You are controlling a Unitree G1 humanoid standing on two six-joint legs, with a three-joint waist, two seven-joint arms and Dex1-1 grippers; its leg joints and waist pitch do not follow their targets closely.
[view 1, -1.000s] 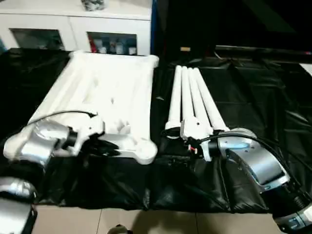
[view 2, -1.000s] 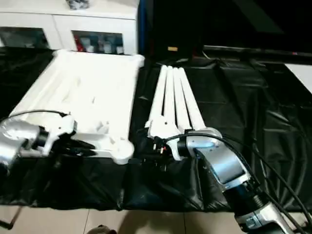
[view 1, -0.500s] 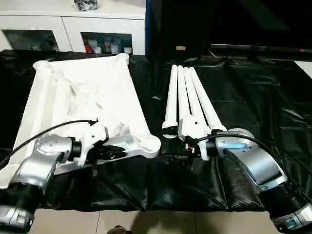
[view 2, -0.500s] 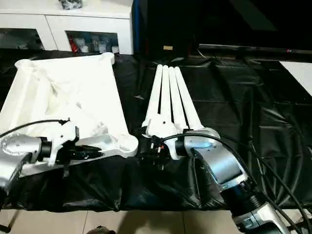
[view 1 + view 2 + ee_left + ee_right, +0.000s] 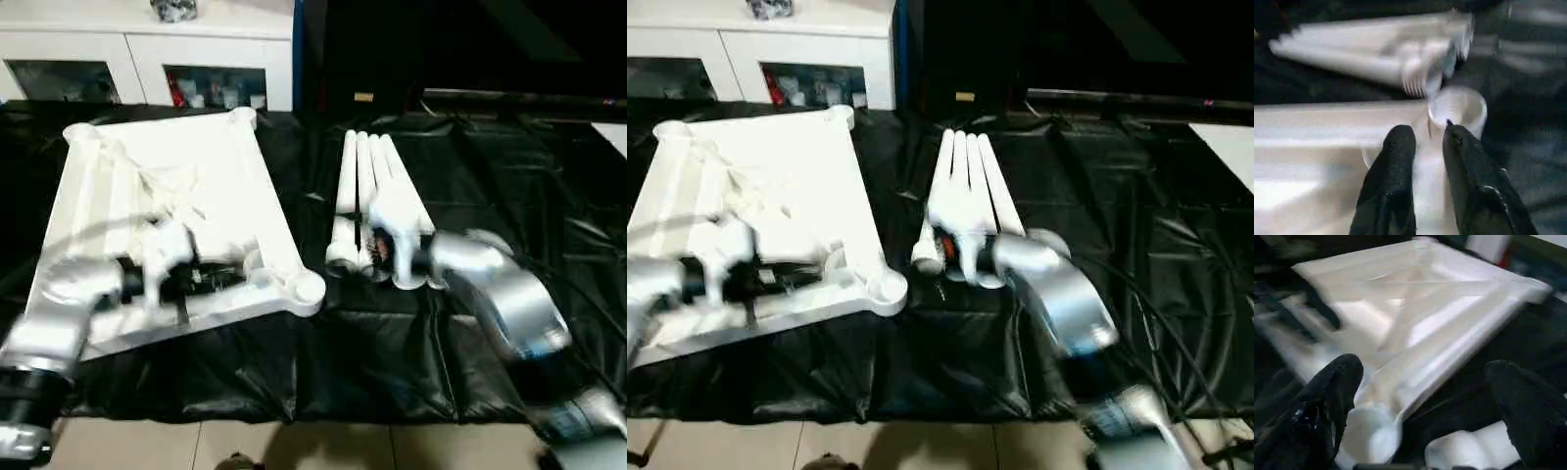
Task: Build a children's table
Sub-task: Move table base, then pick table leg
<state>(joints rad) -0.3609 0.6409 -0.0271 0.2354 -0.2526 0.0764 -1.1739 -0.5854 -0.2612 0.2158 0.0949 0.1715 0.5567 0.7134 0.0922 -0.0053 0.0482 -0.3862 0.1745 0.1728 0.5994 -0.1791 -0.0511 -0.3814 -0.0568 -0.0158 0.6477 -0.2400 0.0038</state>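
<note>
The children's table lies in parts on a black cloth. Its white tabletop (image 5: 196, 157) is ribbed side up on the left. The white legs (image 5: 367, 166) lie bundled side by side at the centre. My left gripper (image 5: 211, 279) is at the tabletop's near rim. In the left wrist view that gripper (image 5: 1429, 142) is shut on the rim just short of a round corner socket (image 5: 1459, 105). My right gripper (image 5: 375, 250) hovers at the legs' near flared ends. Its open fingers (image 5: 1327, 396) have nothing between them.
The black cloth (image 5: 490, 176) covers the work surface and ends at a tiled floor (image 5: 294, 446) in front. A white cabinet with glass doors (image 5: 147, 49) stands behind the tabletop. A dark low shelf runs along the back right.
My right gripper has risen a little over the legs' flared ends. The left gripper stays at the tabletop's rim. The whole picture shifted early on.
</note>
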